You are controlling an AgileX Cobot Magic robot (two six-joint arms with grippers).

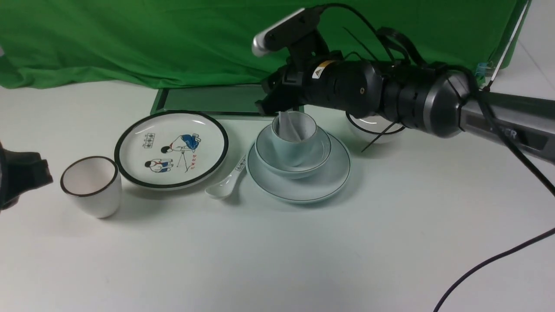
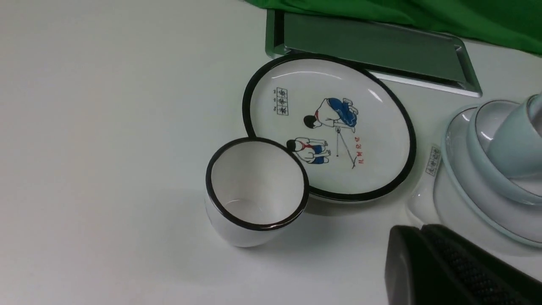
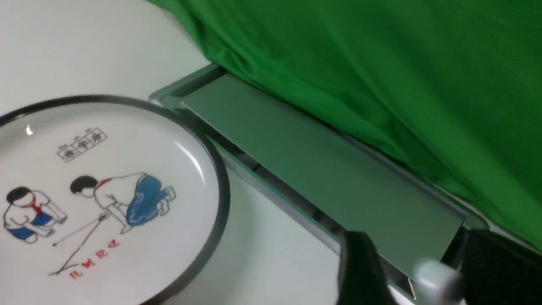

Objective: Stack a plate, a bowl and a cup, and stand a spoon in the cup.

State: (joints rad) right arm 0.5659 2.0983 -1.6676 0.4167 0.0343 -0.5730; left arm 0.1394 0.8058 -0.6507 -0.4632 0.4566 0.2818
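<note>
The pale blue-green plate [image 1: 329, 182] lies mid-table with the bowl [image 1: 269, 158] on it and the cup [image 1: 303, 149] standing in the bowl. The white spoon [image 1: 287, 126] leans inside the cup, handle up. My right gripper [image 1: 279, 109] hovers just over the cup. In the right wrist view this gripper [image 3: 417, 250] is open, and the blurred spoon handle [image 3: 436, 275] sits between the fingers, with a gap on one side. My left gripper [image 2: 419, 228] is shut and empty, high over the table's left, near the black-rimmed white cup.
A black-rimmed white cup [image 1: 91, 186], a cartoon plate [image 1: 171, 149] and a marked spoon [image 1: 225, 184] lie left of the stack. A black-rimmed white bowl [image 1: 373, 130] sits behind the right arm. A green tray [image 1: 208, 99] lies against the green backdrop.
</note>
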